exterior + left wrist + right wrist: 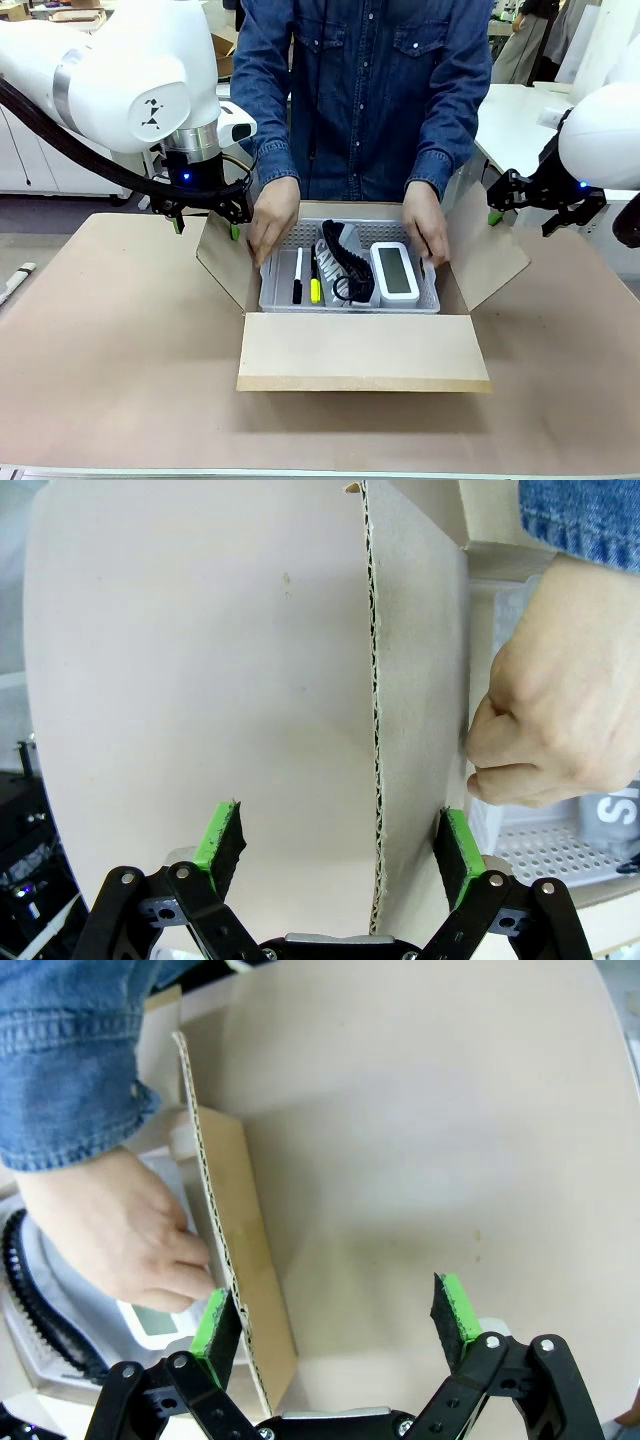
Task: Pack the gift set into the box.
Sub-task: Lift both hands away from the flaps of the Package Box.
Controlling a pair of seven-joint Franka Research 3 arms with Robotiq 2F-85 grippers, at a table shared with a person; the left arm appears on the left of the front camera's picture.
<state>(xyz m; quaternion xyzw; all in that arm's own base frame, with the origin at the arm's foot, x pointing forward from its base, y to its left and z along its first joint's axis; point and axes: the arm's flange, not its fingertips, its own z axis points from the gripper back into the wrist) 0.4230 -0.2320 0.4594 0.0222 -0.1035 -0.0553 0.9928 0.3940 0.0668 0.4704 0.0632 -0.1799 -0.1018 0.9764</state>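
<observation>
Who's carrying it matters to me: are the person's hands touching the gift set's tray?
Touching. The front view shows one hand clasping one end of the tray, the other hand the opposite end, fingers over the rim.

The box [365,355] is a plain brown corrugated carton, open at the top, standing near the middle of the tan surface [120,350]. Its near flap is folded outward and lies about level, and its two side flaps stand up, slanting outward. Inside is the gift set, carried in a light grey perforated tray [350,305] that sits level with its long side across the box. From left to right the tray holds a white pen [297,277] with a black end, a yellow marker [314,283], a curled grey-black fabric item [338,262] with pale lettering, and a white rectangular clock [394,270] lying face up. The tray may already rest on the box floor, but the near wall hides its underside.
</observation>
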